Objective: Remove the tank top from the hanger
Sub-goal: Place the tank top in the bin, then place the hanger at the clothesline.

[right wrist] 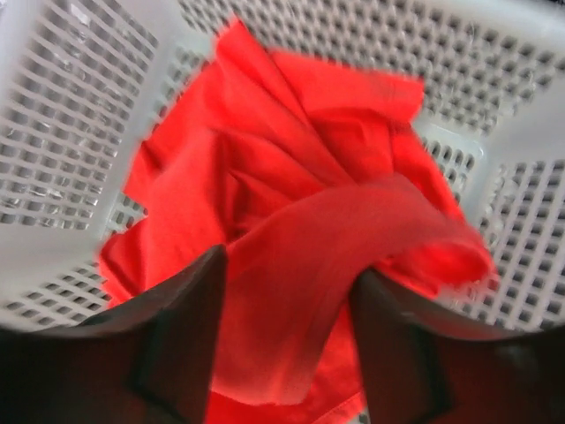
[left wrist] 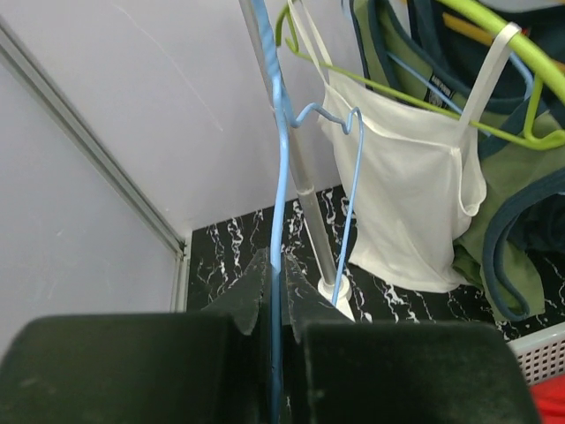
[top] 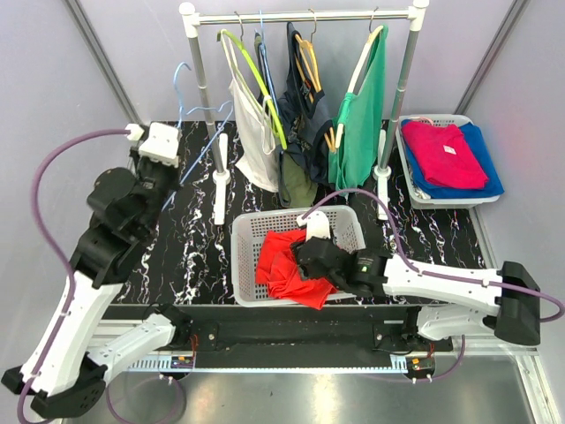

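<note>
1 red tank top (right wrist: pixel 291 159) lies crumpled in the white mesh basket (right wrist: pixel 71 159) at the near middle of the table, off the hanger. It is bright, plain red, bunched into soft folds, and in the top view 1 fold drapes over the basket's near rim. Its straps and neckline cannot be made out in the heap.

The right gripper (right wrist: pixel 287 283) sits low over the basket with its 2 fingers apart and a loose band of red cloth between them. Whether the pads touch the cloth is hard to tell. From above, this gripper hides the right part of the garment, and the wrist view cuts off its lower edge.

The left gripper (left wrist: pixel 275 274) is up at the far left, clamped tight on the thin blue wire hanger (left wrist: pixel 281 177), which is bare. The hanger's lower stretch vanishes between the dark fingers.
</note>
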Available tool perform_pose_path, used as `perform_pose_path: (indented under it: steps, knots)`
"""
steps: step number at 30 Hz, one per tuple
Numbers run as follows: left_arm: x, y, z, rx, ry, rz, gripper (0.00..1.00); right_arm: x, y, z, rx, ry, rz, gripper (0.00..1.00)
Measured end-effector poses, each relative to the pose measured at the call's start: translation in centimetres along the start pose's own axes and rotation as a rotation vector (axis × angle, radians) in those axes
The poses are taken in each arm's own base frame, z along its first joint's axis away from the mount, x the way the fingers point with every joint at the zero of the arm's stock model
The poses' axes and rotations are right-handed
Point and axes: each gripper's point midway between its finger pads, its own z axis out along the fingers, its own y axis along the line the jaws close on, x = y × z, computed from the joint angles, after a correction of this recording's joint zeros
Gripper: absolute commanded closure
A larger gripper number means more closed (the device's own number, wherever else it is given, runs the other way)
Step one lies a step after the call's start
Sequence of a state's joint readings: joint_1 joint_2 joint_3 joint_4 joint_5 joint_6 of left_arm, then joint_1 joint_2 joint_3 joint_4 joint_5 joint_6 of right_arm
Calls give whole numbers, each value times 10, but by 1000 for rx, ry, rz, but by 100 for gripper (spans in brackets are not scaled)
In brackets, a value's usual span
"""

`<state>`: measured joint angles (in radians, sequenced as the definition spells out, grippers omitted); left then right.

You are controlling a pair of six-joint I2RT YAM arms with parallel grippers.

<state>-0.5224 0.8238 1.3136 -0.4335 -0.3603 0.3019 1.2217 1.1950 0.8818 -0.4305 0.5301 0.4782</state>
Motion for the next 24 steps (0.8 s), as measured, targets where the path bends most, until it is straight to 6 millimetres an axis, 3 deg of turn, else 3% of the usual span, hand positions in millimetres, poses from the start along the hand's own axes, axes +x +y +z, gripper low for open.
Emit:
perform_pose_path:
  steps: [3,6,13,19,24]
  knots:
    - [11,-6,12,-1,47,4,100,22,-8,4,49,77,2,19]
    - [16,-9,18,-2,76,7,100,26,-13,-1,59,86,33,9]
    - [-1,-10,42,-20,83,-2,100,-11,-18,-39,-16,-46,152,2]
    - [-16,-16,84,-49,99,-3,100,-43,-22,-67,-66,-154,218,2]
    - [-16,-26,116,-64,124,6,100,-58,-28,-87,-102,-220,260,1]
